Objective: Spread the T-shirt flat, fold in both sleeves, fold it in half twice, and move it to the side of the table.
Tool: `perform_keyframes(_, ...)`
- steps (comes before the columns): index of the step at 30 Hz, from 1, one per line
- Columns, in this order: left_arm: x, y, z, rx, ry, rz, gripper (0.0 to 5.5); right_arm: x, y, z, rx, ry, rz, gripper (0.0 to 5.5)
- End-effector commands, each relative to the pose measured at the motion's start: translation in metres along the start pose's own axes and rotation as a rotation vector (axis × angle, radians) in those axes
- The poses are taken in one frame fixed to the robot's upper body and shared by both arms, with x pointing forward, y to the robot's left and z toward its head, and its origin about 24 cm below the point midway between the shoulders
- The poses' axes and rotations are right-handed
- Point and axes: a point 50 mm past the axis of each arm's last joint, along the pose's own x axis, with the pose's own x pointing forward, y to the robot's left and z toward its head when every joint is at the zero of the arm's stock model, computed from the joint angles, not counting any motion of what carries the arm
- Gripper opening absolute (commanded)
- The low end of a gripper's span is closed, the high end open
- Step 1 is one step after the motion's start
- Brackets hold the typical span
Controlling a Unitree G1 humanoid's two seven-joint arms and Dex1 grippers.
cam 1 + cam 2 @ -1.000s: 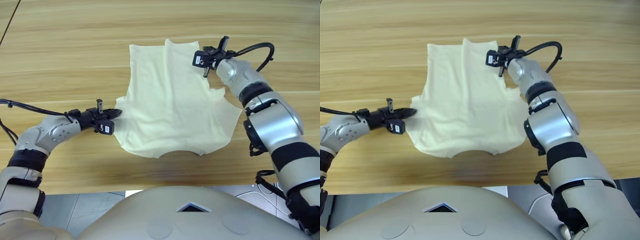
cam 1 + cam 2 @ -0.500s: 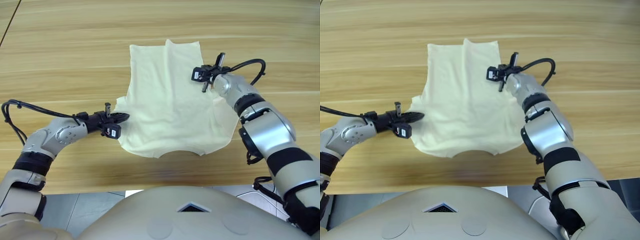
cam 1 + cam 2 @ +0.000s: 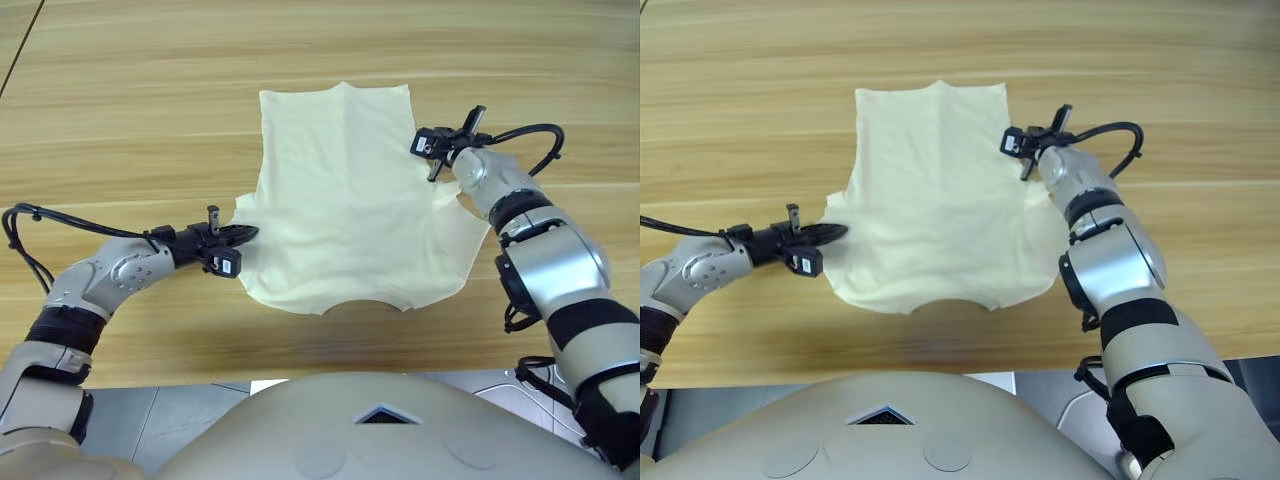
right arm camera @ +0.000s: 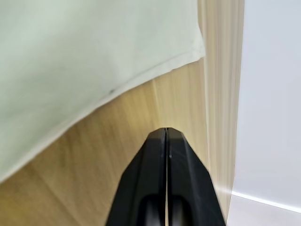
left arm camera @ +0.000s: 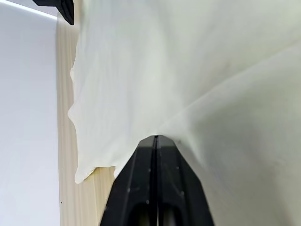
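A pale yellow T-shirt [image 3: 340, 190] lies spread on the wooden table [image 3: 120, 110], collar toward me and hem at the far side. My left gripper [image 3: 243, 233] sits at the shirt's left sleeve, shut on the sleeve's cloth [image 5: 141, 94], which creases toward the fingertips. Just off the shirt's right edge, my right gripper [image 3: 432, 172] is shut, with nothing in it, low over bare wood [image 4: 141, 108]. The right sleeve [image 3: 462, 218] lies below that wrist. The shirt's far right corner [image 4: 200, 47] lies ahead of the right gripper.
Bare wood surrounds the shirt on every side. The table's near edge [image 3: 180, 372] runs just in front of my body. Black cables loop off both wrists [image 3: 545, 135].
My right gripper slid to the right, from on top of the shirt to the wood beside it. The fold along the far hem has flattened. The left gripper edged closer to the sleeve, then held.
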Motion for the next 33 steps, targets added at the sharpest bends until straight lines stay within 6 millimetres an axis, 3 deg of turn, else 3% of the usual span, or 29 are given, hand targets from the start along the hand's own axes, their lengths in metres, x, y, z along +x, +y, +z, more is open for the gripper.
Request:
perform_keyframes(1,0.004,-0.033,0.000,-0.061,0.020,-0.120,0.00,0.000,-0.009,0.000,0.053,0.001,-0.033,0.03)
perform_keyframes(6,-0.003,-0.034,0.004,-0.108,-0.020,-0.098,0.00,0.000,-0.021,0.002,0.105,-0.001,-0.083,0.03)
perform_keyframes(11,-0.020,-0.030,-0.004,-0.133,0.015,-0.052,0.00,-0.005,-0.034,-0.012,0.225,0.001,-0.146,0.03)
perform_keyframes(17,-0.039,-0.001,-0.012,-0.120,0.050,0.158,0.00,-0.017,-0.048,-0.032,0.381,-0.066,-0.240,0.03)
perform_keyframes(21,-0.052,0.008,-0.016,-0.108,0.075,0.221,0.00,-0.040,-0.059,-0.054,0.519,-0.263,-0.250,0.03)
perform_keyframes(26,-0.066,0.011,-0.007,-0.154,0.011,0.277,0.00,-0.090,-0.043,-0.071,0.329,-0.551,-0.168,0.03)
perform_keyframes(29,-0.076,-0.011,-0.009,-0.197,0.082,0.082,0.20,-0.116,-0.040,-0.076,0.263,-0.599,-0.161,0.00)
perform_keyframes(33,-0.082,-0.025,-0.009,-0.162,0.188,-0.070,0.77,-0.123,-0.040,-0.070,0.251,-0.613,-0.163,0.00)
